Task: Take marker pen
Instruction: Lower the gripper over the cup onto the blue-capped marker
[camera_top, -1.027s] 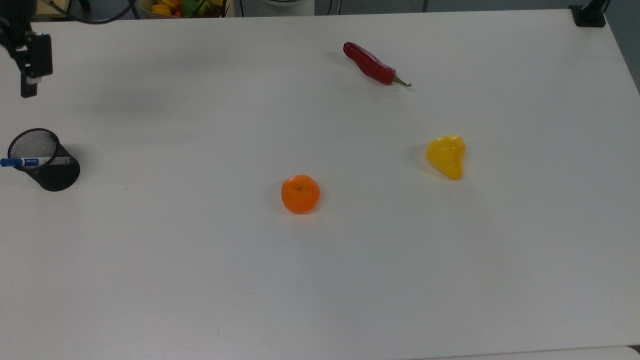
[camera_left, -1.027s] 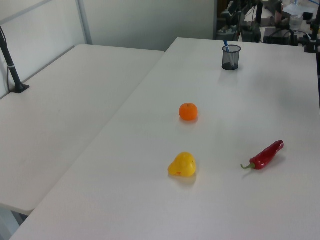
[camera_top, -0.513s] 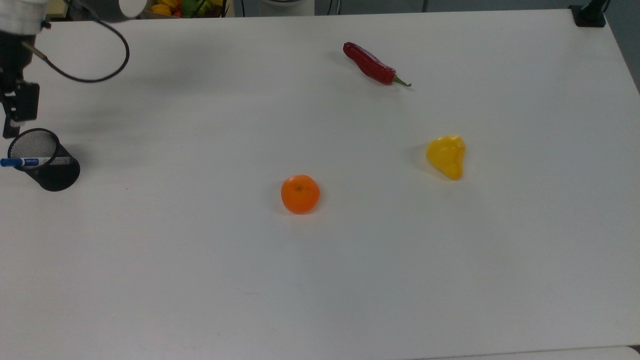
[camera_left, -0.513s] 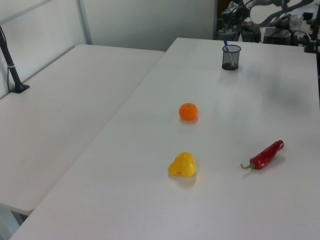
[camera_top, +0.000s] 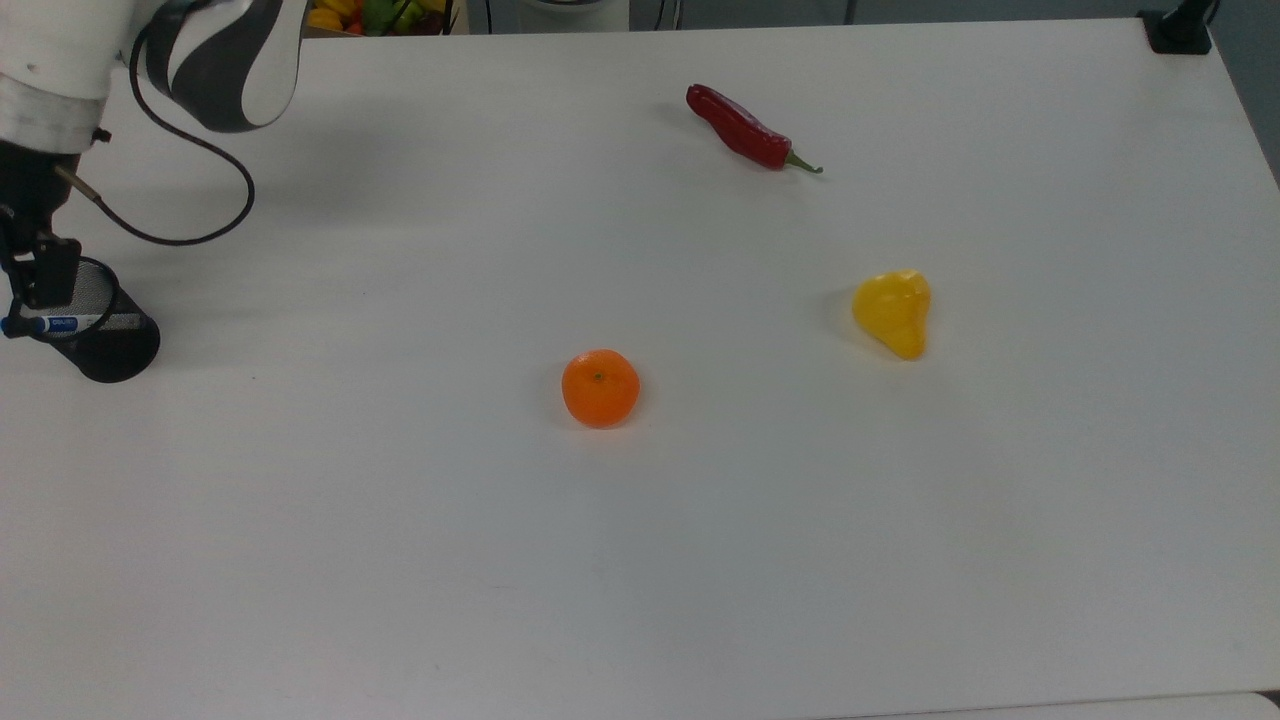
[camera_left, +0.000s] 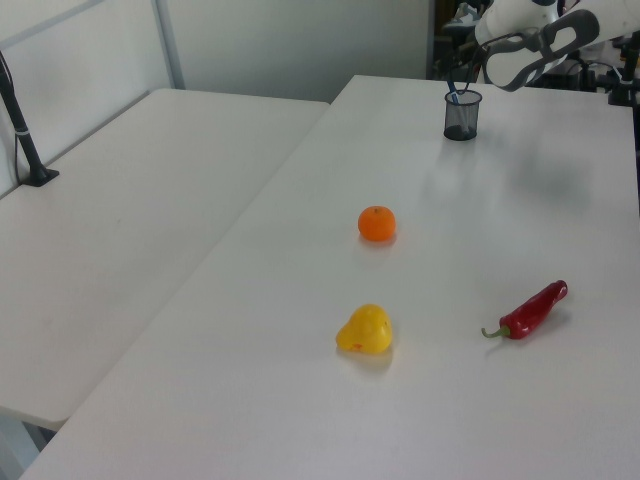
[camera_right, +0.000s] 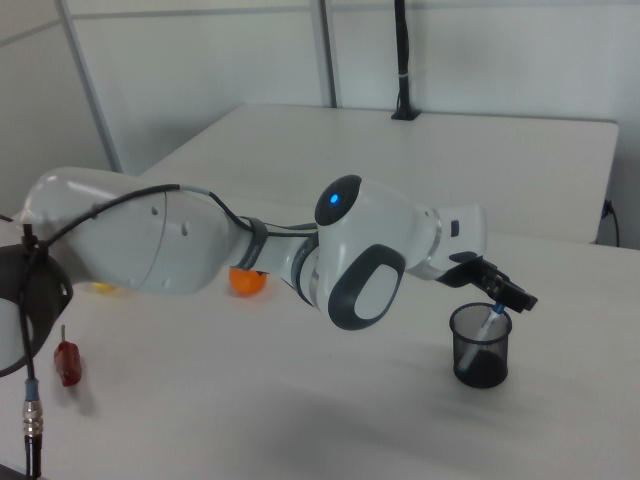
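Blue-capped white marker pen (camera_top: 62, 323), black mesh cup (camera_top: 105, 345), red chilli (camera_top: 740, 129), orange mandarin (camera_top: 600, 388), yellow pear (camera_top: 893, 312)

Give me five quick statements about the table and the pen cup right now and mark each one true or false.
1. The marker pen stands in the black mesh cup. True.
2. The gripper is over the orange. False: it is at the cup's rim, by the pen.
3. The red chilli lies inside the cup. False: it lies on the table, apart from the cup.
4. In the top view, the orange sits to the left of the yellow pepper. True.
5. The pen's cap is red. False: it is blue.
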